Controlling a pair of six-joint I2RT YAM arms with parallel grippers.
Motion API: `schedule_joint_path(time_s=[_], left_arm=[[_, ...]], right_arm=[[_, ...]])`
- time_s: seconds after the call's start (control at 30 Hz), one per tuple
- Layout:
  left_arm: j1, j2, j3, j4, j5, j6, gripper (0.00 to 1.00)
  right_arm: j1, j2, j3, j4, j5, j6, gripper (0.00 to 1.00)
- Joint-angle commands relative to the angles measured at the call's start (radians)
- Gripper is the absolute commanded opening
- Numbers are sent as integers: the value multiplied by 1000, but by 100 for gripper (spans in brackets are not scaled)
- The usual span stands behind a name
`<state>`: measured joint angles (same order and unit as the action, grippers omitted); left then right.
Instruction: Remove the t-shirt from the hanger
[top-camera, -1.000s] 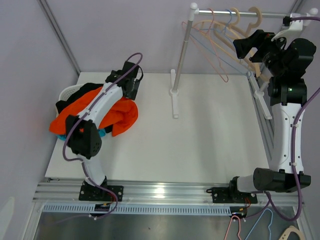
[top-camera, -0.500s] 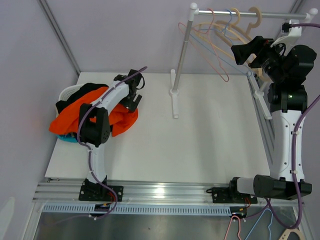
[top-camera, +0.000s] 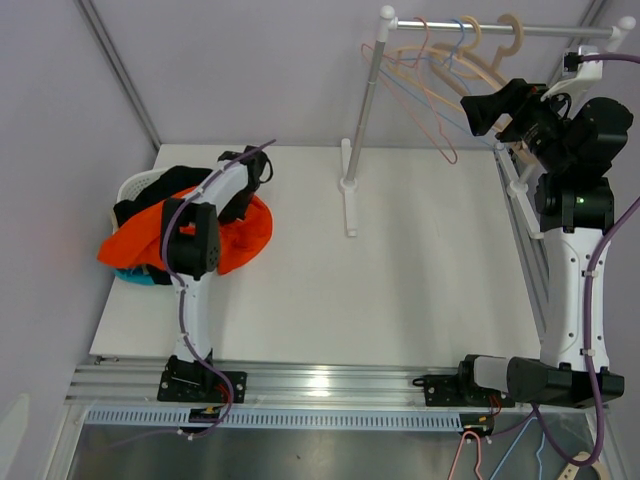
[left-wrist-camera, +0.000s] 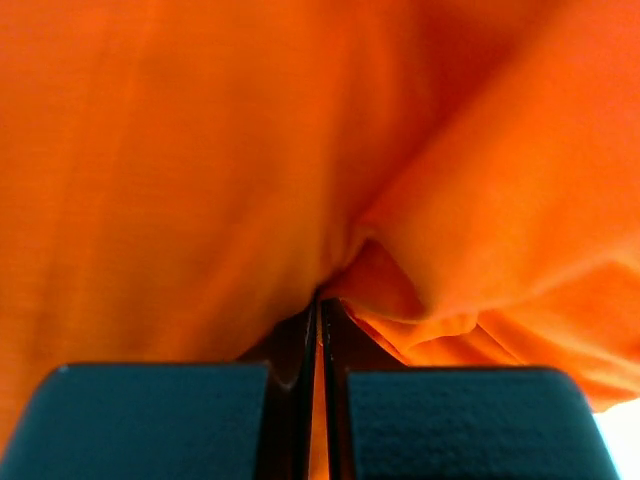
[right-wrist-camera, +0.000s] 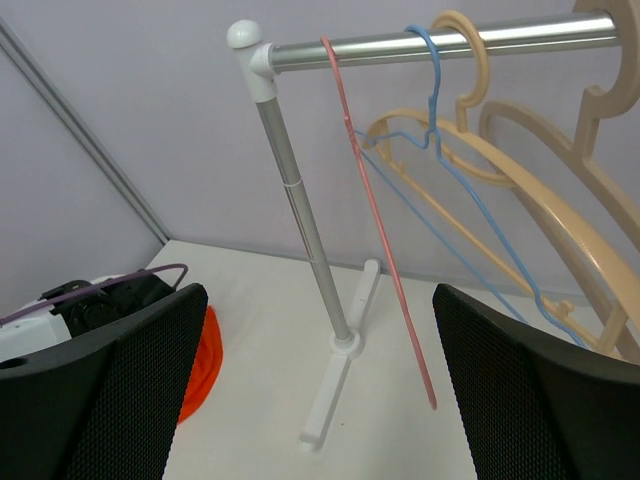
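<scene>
At nine o'clock, my left claw pinches the crumpled orange t-shirt, apparently off any hanger, release pending; my right claw gapes by bare wire and wooden hangers at one o'clock.

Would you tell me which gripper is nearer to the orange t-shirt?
Left. The left gripper is shut on a fold of the orange t-shirt; the right gripper is open up by the hanger rail, across the table from it.

The t-shirt, far left, is coloured plain orange; a pink hanger, blue hanger and tan hanger are seen far right.
</scene>
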<state>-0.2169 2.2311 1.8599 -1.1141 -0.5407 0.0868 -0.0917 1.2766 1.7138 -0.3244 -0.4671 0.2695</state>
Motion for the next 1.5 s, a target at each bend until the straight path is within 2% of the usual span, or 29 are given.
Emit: schedule_joint_path(time_s=[0.0, 0.13, 0.3, 0.47, 0.5, 0.57, 0.63, 0.83, 1.0, 1.17, 1.2, 1.27, 1.33, 1.37, 1.43, 1.47], left_arm=[[21, -74, 74, -36, -65, -41, 1], [22, -198, 119, -10, -84, -64, 1], [21, -300, 246, -16, 97, -79, 1], [76, -353, 364, -55, 16, -159, 1], [97, -378, 375, -70, 69, -191, 1], [157, -409, 369, -82, 93, -209, 1], [209, -444, 360, -99, 29, -219, 1], [391, -600, 219, -52, -48, -283, 1], [533, -702, 119, -7, 21, -328, 1], [620, -737, 97, -4, -27, -383, 1], [626, -743, 88, 0, -47, -372, 3], [630, -754, 53, 13, -100, -378, 19], [630, -787, -2, 37, -107, -375, 70], [630, -801, -25, 49, -113, -371, 84], [631, -821, -31, 74, -93, -366, 99], [630, -821, -10, 66, -61, -352, 99]], right_arm=[[0, -22, -8, 64, -31, 28, 100], [1, -22, -13, 68, -39, 36, 100], [6, -23, -17, 84, -44, 51, 100], [12, -25, -13, 81, -47, 48, 99], [12, -23, -11, 81, -45, 48, 99], [12, -22, -5, 81, -45, 45, 100], [12, -17, 1, 79, -50, 50, 99], [26, -5, 23, 93, -65, 57, 99], [46, 23, 58, 81, -70, 56, 99], [55, 33, 55, 73, -73, 45, 99], [56, 33, 53, 73, -73, 43, 100], [60, 36, 49, 74, -74, 45, 99], [64, 40, 49, 74, -77, 43, 100], [66, 40, 46, 73, -77, 43, 99], [67, 38, 44, 71, -76, 40, 100], [69, 36, 44, 68, -74, 40, 99]])
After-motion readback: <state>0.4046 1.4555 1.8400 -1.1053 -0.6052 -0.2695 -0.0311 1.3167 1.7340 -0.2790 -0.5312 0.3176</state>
